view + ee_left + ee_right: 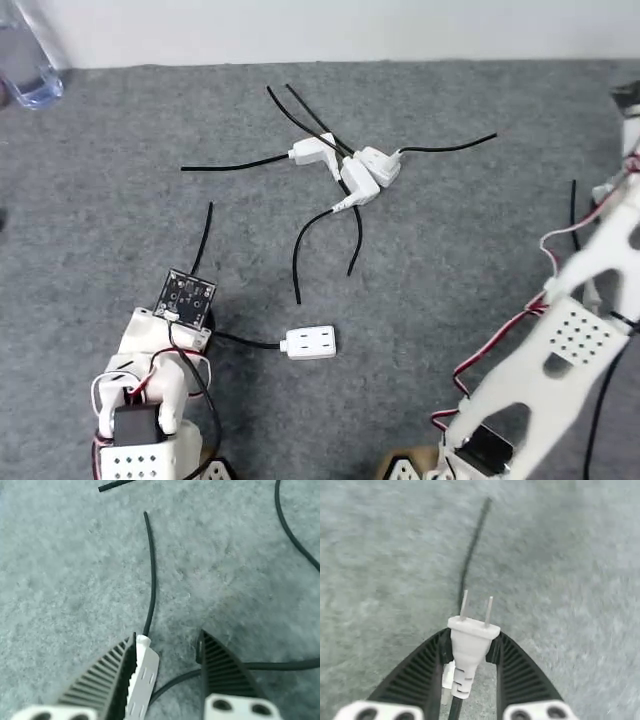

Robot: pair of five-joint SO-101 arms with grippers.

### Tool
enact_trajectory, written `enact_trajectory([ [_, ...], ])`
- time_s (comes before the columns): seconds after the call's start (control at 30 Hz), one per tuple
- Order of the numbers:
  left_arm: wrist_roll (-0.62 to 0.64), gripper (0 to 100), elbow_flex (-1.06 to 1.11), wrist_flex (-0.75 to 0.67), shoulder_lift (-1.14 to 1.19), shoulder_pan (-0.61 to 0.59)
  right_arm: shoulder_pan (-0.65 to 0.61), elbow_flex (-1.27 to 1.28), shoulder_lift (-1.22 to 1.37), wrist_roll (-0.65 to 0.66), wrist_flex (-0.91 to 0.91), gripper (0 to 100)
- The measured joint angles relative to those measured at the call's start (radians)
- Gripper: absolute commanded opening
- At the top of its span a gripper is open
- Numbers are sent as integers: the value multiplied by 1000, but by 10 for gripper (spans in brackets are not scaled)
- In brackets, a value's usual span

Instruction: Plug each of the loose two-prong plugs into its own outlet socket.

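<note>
Grey carpet [100, 130], clear bottle [28, 60] top-L corner, white wall [350, 30] behind

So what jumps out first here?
The white plug clamped in the right gripper, prongs pointing away from it. Mid-table lies a tangle of white plugs with black cords. A white outlet socket lies apart from it, toward the near edge.
</note>
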Motion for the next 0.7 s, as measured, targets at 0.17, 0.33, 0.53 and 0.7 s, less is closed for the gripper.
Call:
enact_trajectory([
  [0.17, 0, 188, 0, -12, 0, 0, -83, 91, -71, 91, 0, 9],
  [0.33, 0, 188, 0, -12, 0, 0, -186, 198, -124, 203, 0, 9],
  [0.53, 0, 188, 0, -12, 0, 0, -328, 508, -230, 319, 0, 9],
  [0.7, 0, 188, 0, -12, 0, 0, -391, 887, -428, 437, 0, 10],
])
